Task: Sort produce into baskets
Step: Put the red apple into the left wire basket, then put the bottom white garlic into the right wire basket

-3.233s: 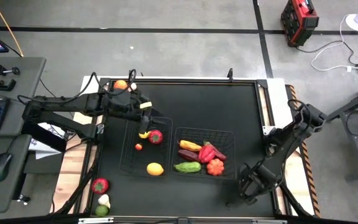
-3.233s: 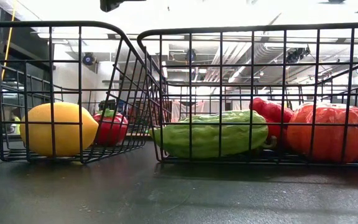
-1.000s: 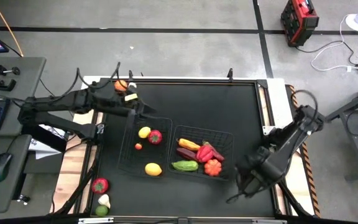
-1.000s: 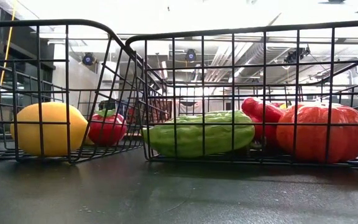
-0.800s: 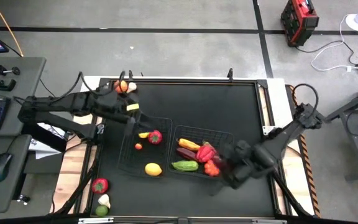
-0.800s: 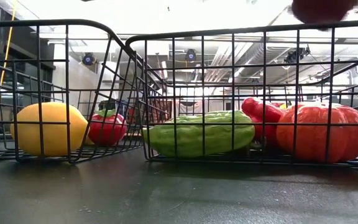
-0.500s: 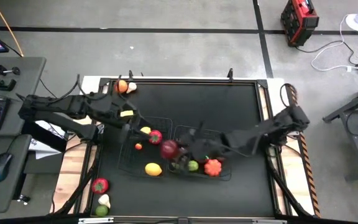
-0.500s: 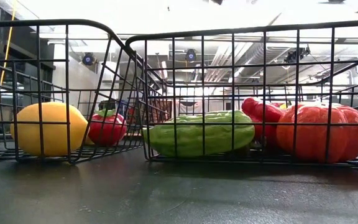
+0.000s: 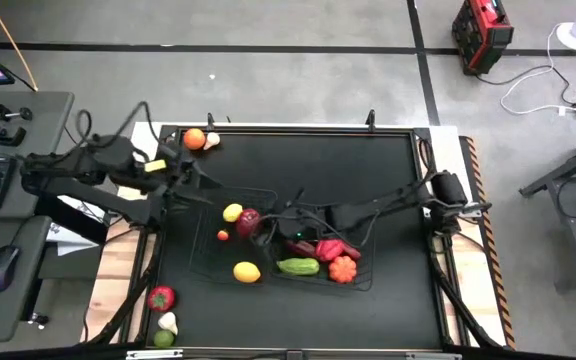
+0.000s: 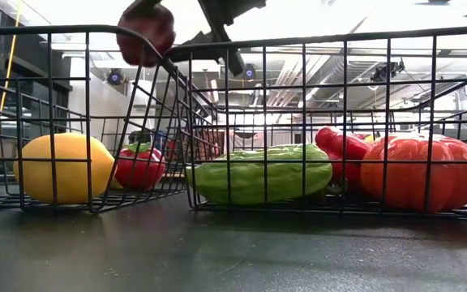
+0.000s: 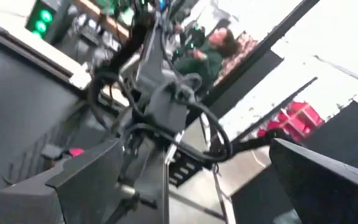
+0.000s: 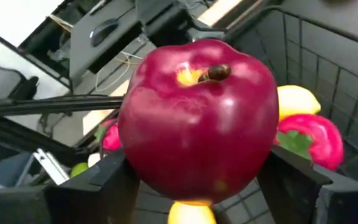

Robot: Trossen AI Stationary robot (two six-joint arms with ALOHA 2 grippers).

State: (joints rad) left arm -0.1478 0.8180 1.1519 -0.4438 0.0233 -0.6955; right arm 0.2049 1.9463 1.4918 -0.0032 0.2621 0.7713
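High view: right arm (image 9: pixel 368 212) outstretched, apple-laden (image 12: pixel 197 121).

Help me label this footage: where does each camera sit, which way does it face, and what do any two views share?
High view: overhead, straight down; both arms, left basket, right basket.
Low view: table height, level through the mesh; right gripper overhead with the red apple.
Left wrist view: on the left arm, facing the other arm and room; left gripper open.
Right wrist view: on the right arm, above the left basket; jaws clamp the apple.
Shared: the apple, low and right wrist views.
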